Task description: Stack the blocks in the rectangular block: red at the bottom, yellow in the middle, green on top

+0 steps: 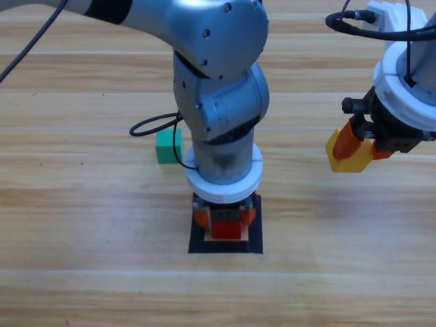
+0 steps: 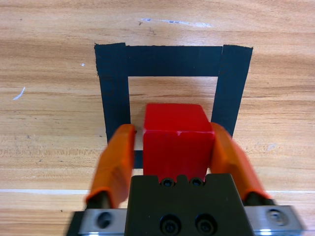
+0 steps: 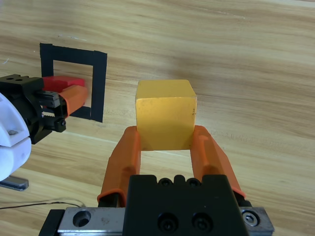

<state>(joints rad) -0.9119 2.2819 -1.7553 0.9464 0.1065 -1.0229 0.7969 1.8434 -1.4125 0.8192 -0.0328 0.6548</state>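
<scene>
The red cube (image 1: 227, 228) (image 2: 177, 142) rests inside the black tape square (image 1: 253, 246) (image 2: 172, 60). My left gripper (image 1: 225, 216) (image 2: 172, 130) points straight down over it, jaws on either side. A thin gap shows between one jaw and the cube, so the gripper is open. At the right, my right gripper (image 1: 364, 146) (image 3: 166, 130) hangs above the table, shut on the yellow cube (image 1: 347, 160) (image 3: 165, 115). The green cube (image 1: 165, 146) lies on the table, left of the left arm and behind the square. In the right wrist view the square (image 3: 98, 83) and the red cube (image 3: 64, 81) show far off.
The left arm's grey body (image 1: 218, 82) stands over the square and hides its far side. A black cable (image 1: 153, 126) loops beside the green cube. Bare wood lies between the square and the right gripper.
</scene>
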